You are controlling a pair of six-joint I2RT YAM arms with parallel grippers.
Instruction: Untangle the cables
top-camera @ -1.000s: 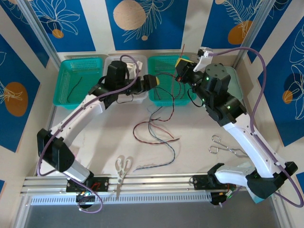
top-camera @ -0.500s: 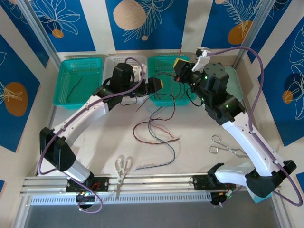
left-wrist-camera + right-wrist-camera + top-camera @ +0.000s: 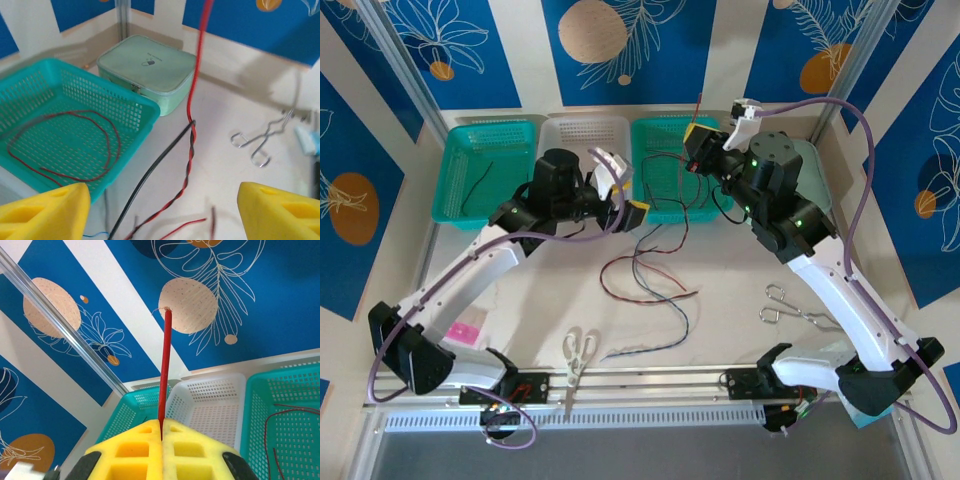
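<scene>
Overhead, three baskets sit in a row at the far side of the bench: the left basket, teal; the white basket; and the right basket, also teal. The left basket holds one black cable, and the right basket holds one red loop.

A third piece, the red cable, is pinched in the right jaws, which are closed tight on it above the right basket. A short end stands up past the yellow pads, and the rest hangs down towards the bench, twisting round a black strand on the way. Below lies the tangle of red, black and blue-grey strands, on the bench in front of the baskets. I cannot tell how many strands make it up.

The left jaws stand wide apart and hold nothing. They are high over the bench, just in front of the white and right baskets, with the twisted strands beyond them.

Two scissor-shaped tools lie well apart: white-handled scissors by the near edge and metal forceps to the right. One pale green case sits just beside the right basket. Its lid carries a small dark mark, too small to read.
</scene>
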